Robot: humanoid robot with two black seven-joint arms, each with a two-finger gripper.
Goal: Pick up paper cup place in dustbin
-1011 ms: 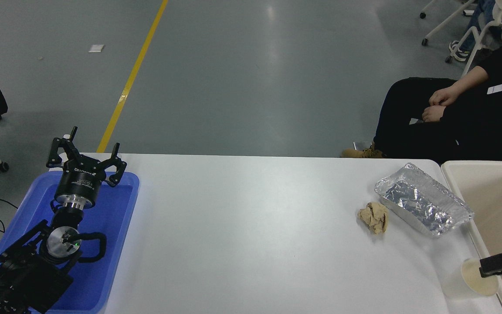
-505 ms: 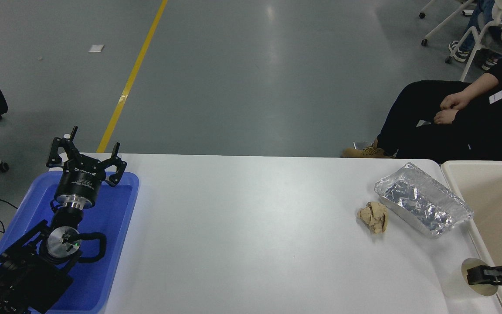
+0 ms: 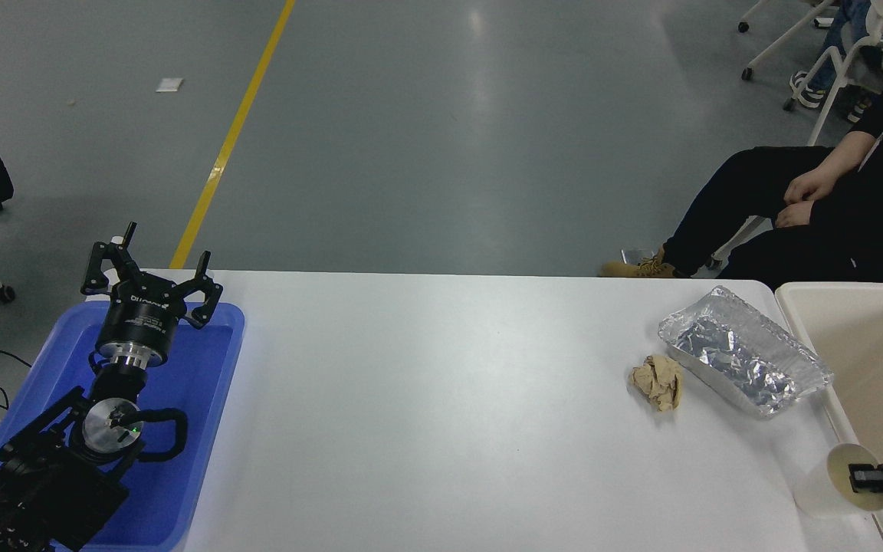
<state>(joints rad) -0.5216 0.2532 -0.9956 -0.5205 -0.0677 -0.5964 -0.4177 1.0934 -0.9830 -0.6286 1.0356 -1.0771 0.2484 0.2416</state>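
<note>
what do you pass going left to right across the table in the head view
Blue tray with the parked left gripper above its far end → crumpled paper ball → foil tray → paper cup, tipped, with the right gripper at its rim → dustbin at the right edge.

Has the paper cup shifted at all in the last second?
Yes. The cup, held at its rim by the right tool, has tipped and edged right toward the dustbin, its mouth now overlapping the dustbin's near rim; the foil tray stayed put.

Paper cup (image 3: pixel 821 491) at table's (image 3: pixel 441 429) right edge beside dustbin (image 3: pixel 871 360), in front of foil tray (image 3: pixel 744 360) and paper ball (image 3: pixel 658 381)
</note>
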